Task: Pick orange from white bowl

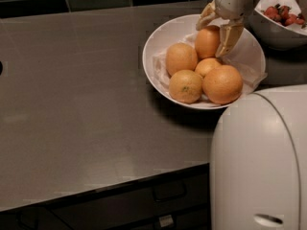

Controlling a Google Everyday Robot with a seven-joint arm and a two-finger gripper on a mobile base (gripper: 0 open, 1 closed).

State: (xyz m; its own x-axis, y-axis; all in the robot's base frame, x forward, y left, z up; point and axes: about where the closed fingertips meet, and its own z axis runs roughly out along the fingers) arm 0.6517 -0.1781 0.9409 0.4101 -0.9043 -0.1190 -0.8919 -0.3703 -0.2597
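The orange (206,43) is sitting at the back of the white bowl (158,37), leaning on the other oranges (185,86), where the gripper (211,38) has its open fingers on both sides of it, not yet clamping it.

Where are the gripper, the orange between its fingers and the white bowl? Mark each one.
gripper (211,39): camera view, top right, midway between its fingertips.
orange (206,44): camera view, middle of its skin.
white bowl (164,35): camera view, bare inner wall, left side.
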